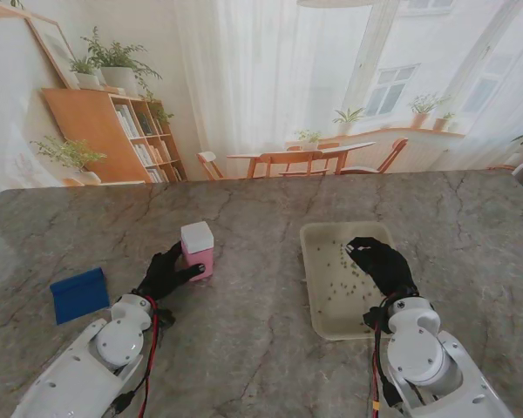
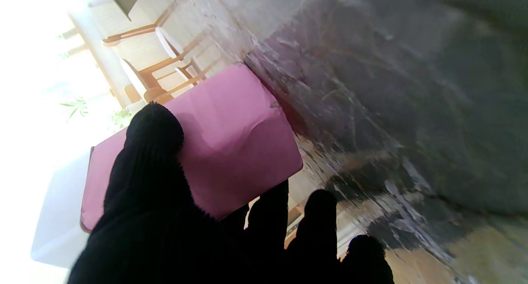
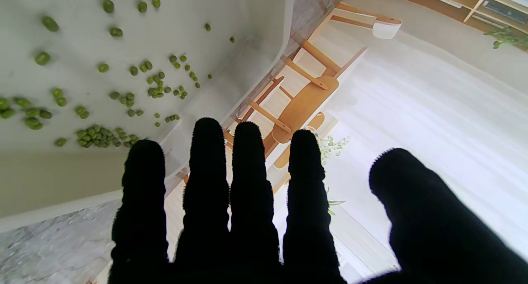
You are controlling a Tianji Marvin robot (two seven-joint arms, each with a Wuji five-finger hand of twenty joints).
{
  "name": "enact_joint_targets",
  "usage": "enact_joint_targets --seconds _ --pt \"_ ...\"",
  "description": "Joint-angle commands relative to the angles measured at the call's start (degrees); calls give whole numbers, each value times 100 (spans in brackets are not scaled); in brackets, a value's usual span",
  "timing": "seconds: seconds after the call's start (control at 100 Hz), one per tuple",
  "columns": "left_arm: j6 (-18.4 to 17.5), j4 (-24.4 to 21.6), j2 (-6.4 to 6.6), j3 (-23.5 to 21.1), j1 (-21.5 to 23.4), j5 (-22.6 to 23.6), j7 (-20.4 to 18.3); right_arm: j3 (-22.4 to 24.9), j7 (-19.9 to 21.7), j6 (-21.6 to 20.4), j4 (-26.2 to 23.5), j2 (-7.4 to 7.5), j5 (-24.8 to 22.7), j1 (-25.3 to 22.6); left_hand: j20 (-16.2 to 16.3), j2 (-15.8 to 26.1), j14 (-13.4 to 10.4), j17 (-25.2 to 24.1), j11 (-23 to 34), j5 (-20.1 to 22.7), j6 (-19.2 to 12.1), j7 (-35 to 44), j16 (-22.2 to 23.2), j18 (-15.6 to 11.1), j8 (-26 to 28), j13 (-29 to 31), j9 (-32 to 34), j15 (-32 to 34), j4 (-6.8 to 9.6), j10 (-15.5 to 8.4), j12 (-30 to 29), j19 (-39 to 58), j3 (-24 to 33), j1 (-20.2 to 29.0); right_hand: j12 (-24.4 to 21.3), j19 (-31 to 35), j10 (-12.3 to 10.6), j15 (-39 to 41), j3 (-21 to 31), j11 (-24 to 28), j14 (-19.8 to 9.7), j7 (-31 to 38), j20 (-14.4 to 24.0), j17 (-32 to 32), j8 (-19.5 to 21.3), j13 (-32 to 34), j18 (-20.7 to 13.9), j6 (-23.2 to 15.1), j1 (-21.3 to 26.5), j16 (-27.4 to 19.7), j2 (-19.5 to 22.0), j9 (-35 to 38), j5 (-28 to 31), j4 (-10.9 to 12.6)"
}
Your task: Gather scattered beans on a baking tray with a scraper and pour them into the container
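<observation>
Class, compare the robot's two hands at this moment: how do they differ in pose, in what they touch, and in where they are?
The left hand wraps the pink block with a white top on the bare table; the right hand holds nothing. The left fingers curl around the block; the right fingers are partly bent. The right hand hovers over the beige tray of green beans; the left is away from it. Both wear black gloves.

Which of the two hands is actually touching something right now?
The left hand: its fingers wrap the pink container. The right hand hovers half open over the tray.
</observation>
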Motion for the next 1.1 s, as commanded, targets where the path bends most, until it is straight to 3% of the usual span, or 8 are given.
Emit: enact_joint_targets --seconds 0.0,0.1,0.25,0.33,0.63,0.8,0.94,1.09 --pt "-6 139 -147 102 29 -72 -15 17 53 25 -30 -13 -5 -44 568 262 -469 894 146 390 -674 704 395 -280 383 869 291 864 -704 -350 170 4762 477 1022 114 135 39 69 -139 131 25 42 132 9 109 60 111 11 -4 87 199 101 121 173" --pt "-49 196 -198 110 8 -149 111 26 43 25 -35 -14 -11 -53 644 20 -634 1293 376 401 -762 1636 517 -434 1138 1377 774 1013 -778 -614 330 5066 483 1381 114 134 38 69 -142 132 29 45 131 7 109 60 109 0 -2 87 200 106 129 173" --pt "-125 238 -278 95 -1 -240 349 35 58 19 -42 -10 -9 -62 842 -179 -803 1960 765 409 -835 2916 728 -610 822 2180 1490 1210 -815 -937 455 5384 479 1831 114 137 43 74 -152 132 31 50 131 9 110 67 112 17 -7 88 209 114 147 173" --pt "-178 223 -313 72 9 -267 477 38 62 7 -40 -9 -8 -62 923 -120 -826 2112 812 430 -869 3332 802 -622 565 2395 1696 1225 -827 -999 1221 5443 448 1984 114 136 39 74 -153 129 33 51 131 5 110 68 122 7 -2 88 206 112 148 174" --pt "-433 -372 -353 -105 195 -139 910 21 4 -89 5 -16 -25 -35 953 -53 -838 2275 784 519 -855 3458 811 -596 482 2642 1977 1216 -825 -1023 1433 5494 446 2005 115 141 29 69 -152 129 21 43 132 10 107 58 120 10 0 85 209 108 132 177" --pt "-610 -766 -369 -143 239 -40 1099 -58 -144 -198 28 -41 -55 17 1123 -7 -751 2444 676 568 -860 3488 949 -429 431 2888 2304 1310 -836 -964 1642 5646 421 1971 115 137 35 64 -128 121 7 24 131 -2 102 30 104 25 12 83 179 64 80 178" --pt "-802 -916 -373 -55 109 -67 1062 -211 -327 -369 -18 -61 -159 91 1444 -31 -640 2618 650 866 -863 3383 1187 -218 400 3184 2710 1485 -831 -930 1870 5872 422 1915 93 122 18 15 -81 62 -25 -35 128 -46 86 -92 76 44 -1 63 136 -104 -69 177" --pt "-1023 -826 -329 137 -168 -141 706 -421 -423 -614 -107 -33 -502 257 1620 17 -576 2736 672 1037 -740 3192 1308 -128 312 3403 2984 1586 -851 -879 1930 6012 406 1873 46 80 -53 -54 4 -43 -79 -134 115 -135 69 -268 29 28 -74 27 92 -423 -343 171"
